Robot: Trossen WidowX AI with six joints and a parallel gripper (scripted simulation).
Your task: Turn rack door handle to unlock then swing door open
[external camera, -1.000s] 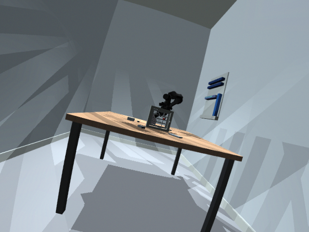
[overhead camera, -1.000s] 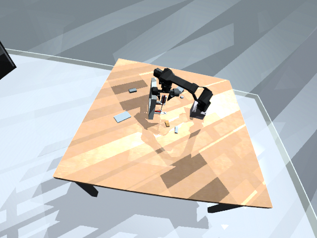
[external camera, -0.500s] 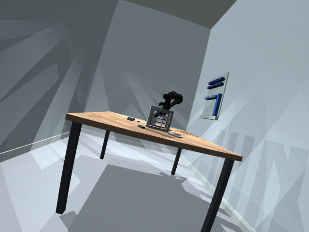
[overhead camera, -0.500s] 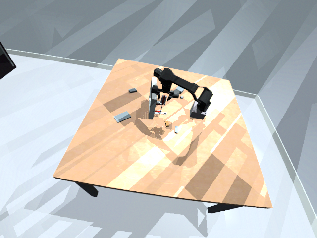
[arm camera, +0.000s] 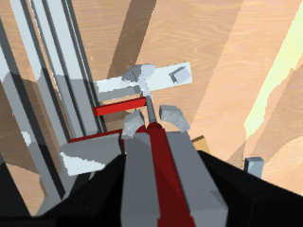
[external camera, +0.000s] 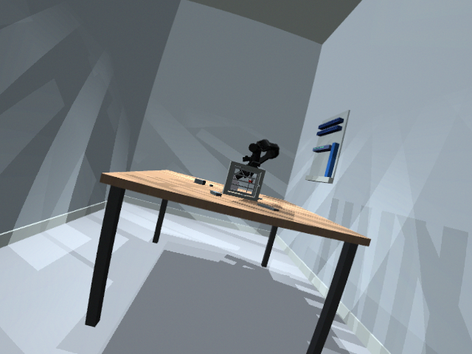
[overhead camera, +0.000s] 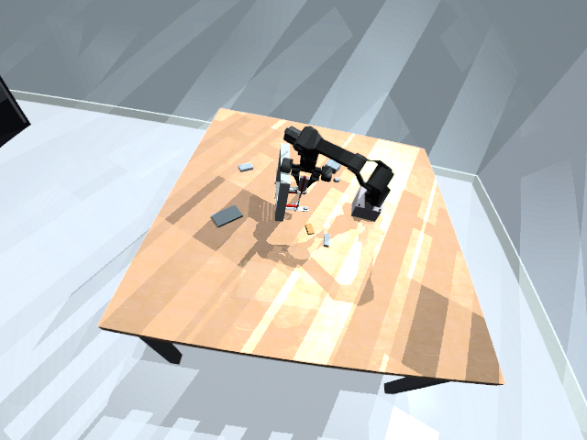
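The grey rack frame with its door (overhead camera: 281, 208) (external camera: 231, 178) stands upright near the table's middle. In the wrist view, its grey rails (arm camera: 78, 85) run along the left. I cannot tell door from frame well enough to judge a gap. The upright grey-and-red handle (overhead camera: 303, 182) (arm camera: 168, 189) stands on the arm's side, with red bars reaching toward the rack. My gripper (overhead camera: 302, 185) (arm camera: 160, 160) points down over it, black fingers close against both grey sides, shut on the handle. The contact faces are partly hidden by the handle.
A flat dark plate (overhead camera: 227, 215) and a pale block (overhead camera: 245, 166) lie beyond the rack. An orange block (overhead camera: 309, 229) (arm camera: 201, 143) and a pale blue block (overhead camera: 326, 239) (arm camera: 254, 166) lie near the handle's side. Another block (overhead camera: 333, 164) lies behind the gripper. The arm's base (overhead camera: 366, 209) is at right.
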